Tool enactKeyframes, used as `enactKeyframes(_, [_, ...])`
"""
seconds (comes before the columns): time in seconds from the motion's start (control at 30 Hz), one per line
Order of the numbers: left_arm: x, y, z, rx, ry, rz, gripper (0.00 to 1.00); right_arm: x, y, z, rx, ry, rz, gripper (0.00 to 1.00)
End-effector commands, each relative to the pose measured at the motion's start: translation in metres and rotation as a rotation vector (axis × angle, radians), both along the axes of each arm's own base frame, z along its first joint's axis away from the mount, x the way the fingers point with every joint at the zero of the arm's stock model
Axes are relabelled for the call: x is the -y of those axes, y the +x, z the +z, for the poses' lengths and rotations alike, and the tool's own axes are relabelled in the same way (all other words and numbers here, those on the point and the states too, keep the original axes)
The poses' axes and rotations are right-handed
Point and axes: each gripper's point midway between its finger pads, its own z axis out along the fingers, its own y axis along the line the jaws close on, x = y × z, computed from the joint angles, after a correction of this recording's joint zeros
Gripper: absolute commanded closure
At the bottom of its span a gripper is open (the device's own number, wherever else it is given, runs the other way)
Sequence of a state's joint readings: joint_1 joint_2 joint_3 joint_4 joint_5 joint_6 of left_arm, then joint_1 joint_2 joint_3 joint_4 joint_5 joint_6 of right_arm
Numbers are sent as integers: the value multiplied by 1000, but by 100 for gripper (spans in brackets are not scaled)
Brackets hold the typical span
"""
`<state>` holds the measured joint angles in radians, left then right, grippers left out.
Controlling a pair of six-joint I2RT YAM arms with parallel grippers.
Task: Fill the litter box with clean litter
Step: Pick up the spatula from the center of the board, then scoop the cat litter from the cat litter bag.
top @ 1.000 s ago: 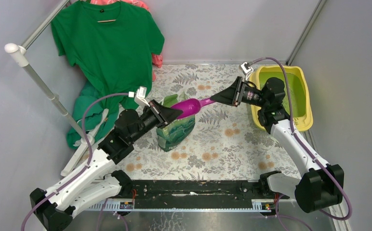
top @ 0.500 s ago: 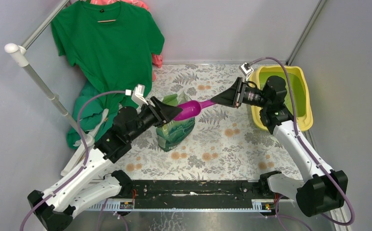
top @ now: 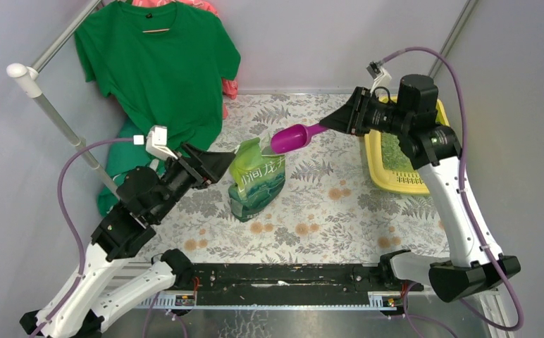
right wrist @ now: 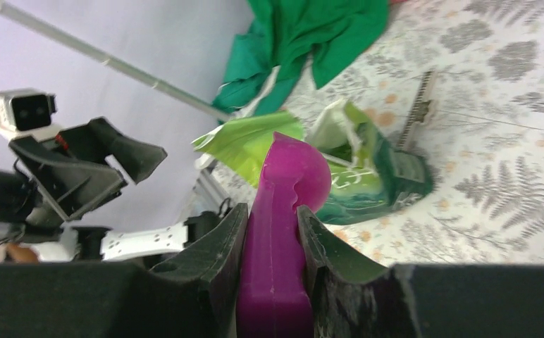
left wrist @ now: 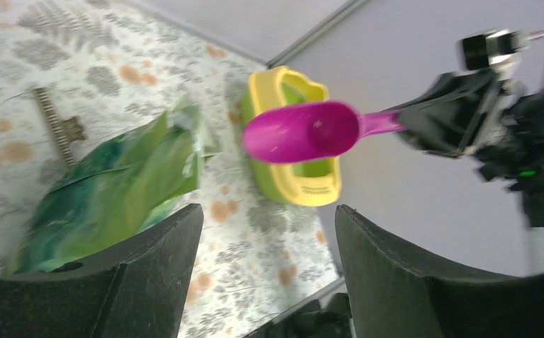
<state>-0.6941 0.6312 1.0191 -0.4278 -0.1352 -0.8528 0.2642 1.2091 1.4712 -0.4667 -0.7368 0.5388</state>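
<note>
My right gripper (top: 340, 121) is shut on the handle of a purple scoop (top: 290, 138), held level in the air above the table. In the right wrist view the handle (right wrist: 283, 211) sits squeezed between both fingers. The yellow litter box (top: 396, 184) stands at the far right, partly hidden by the right arm. Green grainy clean litter (top: 394, 151) shows inside it. A green bag (top: 257, 179) stands open-topped at the centre. My left gripper (top: 220, 163) is open and empty, just left of the bag. Its view looks past the bag (left wrist: 114, 190) to the scoop (left wrist: 304, 132) and litter box (left wrist: 304, 190).
A green T-shirt (top: 156, 63) hangs on a white rack (top: 58, 120) at the back left, with more green cloth below. A dark toothed strip (left wrist: 58, 127) lies on the floral table behind the bag. Grey walls close in the back and right.
My left gripper has opened off the scoop's bowl and drawn back to the left. The right arm has lifted the scoop and carried it up and a little right.
</note>
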Motion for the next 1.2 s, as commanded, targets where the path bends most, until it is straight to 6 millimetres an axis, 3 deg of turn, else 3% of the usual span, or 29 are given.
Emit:
enactKeyframes(0.0, [-16,16,-64,-110,211,101,23,18,13,-10,4,-181,-93,100])
enactKeyframes(0.27, [-14,26,-89,-65,298,102,23,-14,33,-1,31,-294,-77,100])
enactKeyframes(0.43, [-13,35,-106,-74,350,114,24,-38,39,-10,28,-337,-44,100])
enactKeyframes(0.73, [-2,56,-116,-31,391,125,24,-50,49,-31,28,-433,-71,100])
enactKeyframes(0.93, [17,65,-118,11,378,72,27,-50,53,-20,67,-452,-98,100])
enactKeyframes(1.0, [22,66,-118,26,374,58,35,-51,54,-22,67,-482,-92,100])
enactKeyframes(1.1, [31,66,-115,58,364,20,66,-54,54,-32,57,-543,-80,100])
enactKeyframes(1.17, [37,65,-113,80,361,-14,78,-56,51,-42,43,-569,-62,100])
